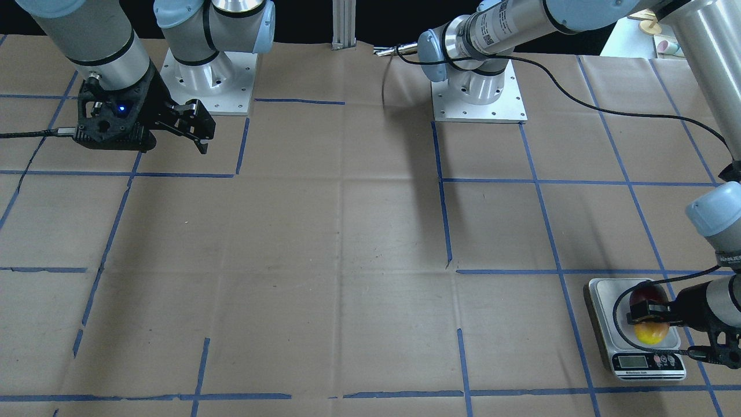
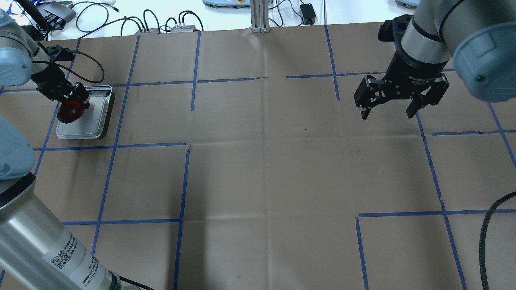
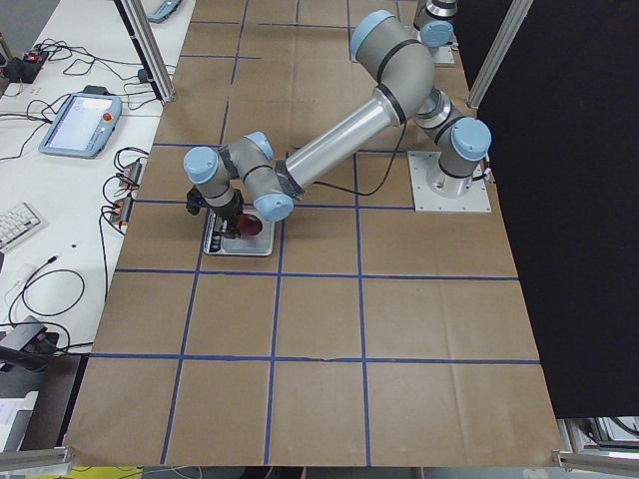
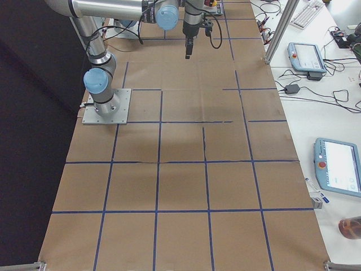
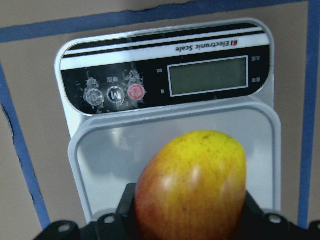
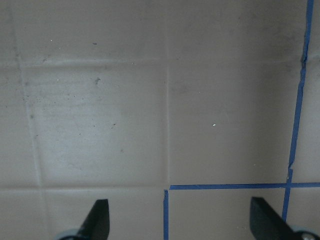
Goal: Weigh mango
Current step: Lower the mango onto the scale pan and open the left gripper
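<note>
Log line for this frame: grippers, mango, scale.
left gripper: shut on mango, over scale platform, contact unclear | right gripper: open, empty | display: no reading shown

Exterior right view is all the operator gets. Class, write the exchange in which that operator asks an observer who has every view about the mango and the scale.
Operator: I can't find the mango from here. Where is it?
Observer: The left gripper is shut on the mango, right over the scale. I cannot tell whether the fruit touches it.
Operator: Does the scale read anything?
Observer: No. In the left wrist view its display shows no digits.
</note>
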{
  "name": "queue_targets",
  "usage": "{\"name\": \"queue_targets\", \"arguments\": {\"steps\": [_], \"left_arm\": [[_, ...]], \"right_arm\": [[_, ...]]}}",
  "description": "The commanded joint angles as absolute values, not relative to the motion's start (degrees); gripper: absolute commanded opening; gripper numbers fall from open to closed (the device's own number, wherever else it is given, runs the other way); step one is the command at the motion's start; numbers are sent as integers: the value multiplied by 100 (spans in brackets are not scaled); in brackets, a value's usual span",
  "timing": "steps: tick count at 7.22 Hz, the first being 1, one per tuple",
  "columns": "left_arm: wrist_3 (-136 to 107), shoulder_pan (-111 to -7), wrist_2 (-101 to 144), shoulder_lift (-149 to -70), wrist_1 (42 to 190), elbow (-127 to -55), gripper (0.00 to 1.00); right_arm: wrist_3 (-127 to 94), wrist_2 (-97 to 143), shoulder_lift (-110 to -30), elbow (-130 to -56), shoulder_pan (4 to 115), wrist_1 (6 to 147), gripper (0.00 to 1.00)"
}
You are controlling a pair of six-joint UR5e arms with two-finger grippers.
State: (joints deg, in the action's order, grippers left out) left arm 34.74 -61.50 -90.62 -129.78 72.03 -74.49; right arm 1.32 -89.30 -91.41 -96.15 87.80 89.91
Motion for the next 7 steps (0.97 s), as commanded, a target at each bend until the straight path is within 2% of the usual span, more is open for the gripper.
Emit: {"name": "queue_targets", "arguments": {"steps": [1,2,4,7], "left_arm": [[3367,-6152,-9035,-12955,7198,-7462,88],[3366,-6161,-9009,-12903,7207,-7479,99],[3236,-6196,-9009,-12570,7329,-7523,100],[2124,-7009,-9009,-11150,7708,-8364,99]], "right_arm": [[132,-8930,-9141,-9615,8780,8991,100],[132,-8930,-9141,-9615,8780,8991,100],[132,-8930,-9141,-9615,8780,8991,100],[132,-8930,-9141,-9615,8780,8991,100]]}}
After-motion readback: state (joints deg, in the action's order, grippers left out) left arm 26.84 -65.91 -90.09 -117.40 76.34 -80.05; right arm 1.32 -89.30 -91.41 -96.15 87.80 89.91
